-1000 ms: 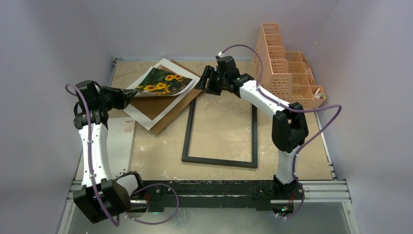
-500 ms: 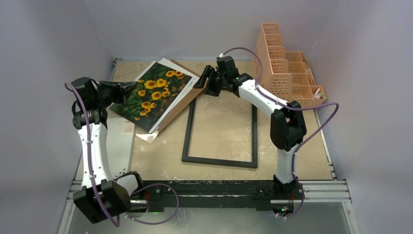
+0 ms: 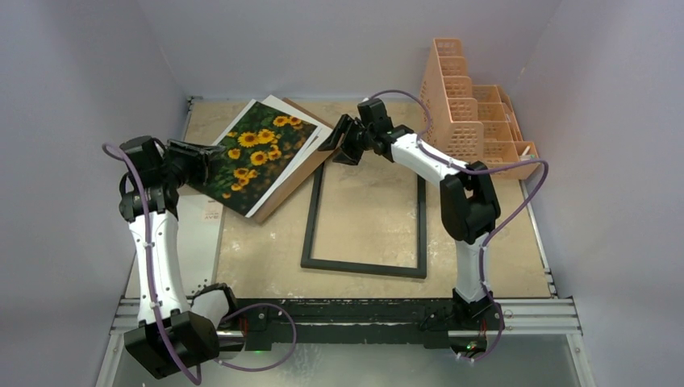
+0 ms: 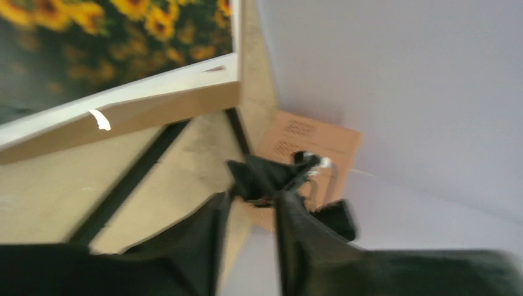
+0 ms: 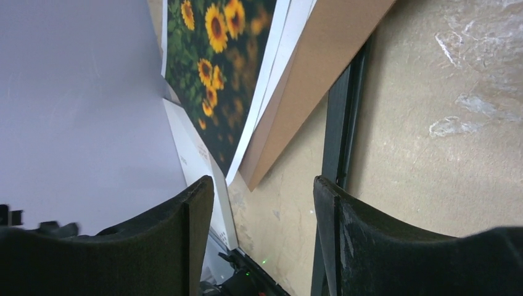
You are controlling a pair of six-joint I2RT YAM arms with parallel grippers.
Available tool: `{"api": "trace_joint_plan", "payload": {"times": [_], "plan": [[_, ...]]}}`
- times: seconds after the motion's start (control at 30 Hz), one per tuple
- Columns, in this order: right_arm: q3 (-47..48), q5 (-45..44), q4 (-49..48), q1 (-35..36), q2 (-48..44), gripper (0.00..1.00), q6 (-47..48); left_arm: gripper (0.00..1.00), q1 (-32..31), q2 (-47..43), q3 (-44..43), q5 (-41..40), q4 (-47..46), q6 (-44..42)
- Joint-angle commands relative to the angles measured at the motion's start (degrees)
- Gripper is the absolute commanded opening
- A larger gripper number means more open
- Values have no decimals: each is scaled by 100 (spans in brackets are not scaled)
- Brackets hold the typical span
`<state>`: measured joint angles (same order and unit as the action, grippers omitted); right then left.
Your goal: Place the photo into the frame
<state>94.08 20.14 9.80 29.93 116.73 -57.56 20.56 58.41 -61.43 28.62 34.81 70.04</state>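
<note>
We see a worn beige table (image 3: 492,242) with the thin black rectangular picture frame (image 3: 363,268) lying flat near its middle. It shows only bare table inside its rails.

A plain brown backing board (image 3: 300,168) lies tilted at the frame's far-left corner, and its edge reaches over that corner. On the board rests a white sheet (image 3: 284,104), and on that lies the photo (image 3: 254,157), a rectangular print of yellow sunflowers on dark green leaves. It lies flat, outside the frame. A peach mesh plastic organizer (image 3: 472,121) stands to the frame's far right. A white card (image 3: 202,234) lies well to the frame's left; its small dark print is too small to read.

The right gripper (image 3: 339,143) hovers over the frame's far-left corner, fingers spread wide and empty. The left gripper (image 3: 211,153) sits at the photo's edge farthest from the frame, fingers parted with nothing between them.

A second ago the left gripper pinched the photo, which curled upward off the white sheet. Since then the photo has unrolled and settled, and the grip has let go.
</note>
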Motion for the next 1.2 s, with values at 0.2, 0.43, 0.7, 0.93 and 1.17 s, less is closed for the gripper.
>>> {"api": "trace_joint_plan", "payload": {"times": [0.2,0.43,0.7,0.93,1.17], "plan": [[-753,621,-822,223,-234,63,49,69,-14,-382,1721,-944,1018,-2118],[-1197,816,-1222,229,-451,62,89,73,-44,-938,3635,-395,-598,-2006],[-1237,911,-1330,224,-601,62,180,74,-52,-446,4520,-186,-2346,-1565],[-1223,1025,-1412,223,-635,61,174,70,-51,-506,5017,-345,-3811,-1276],[-923,982,-1275,215,-518,61,318,61,-52,-1161,5964,-477,-5028,-460]]}}
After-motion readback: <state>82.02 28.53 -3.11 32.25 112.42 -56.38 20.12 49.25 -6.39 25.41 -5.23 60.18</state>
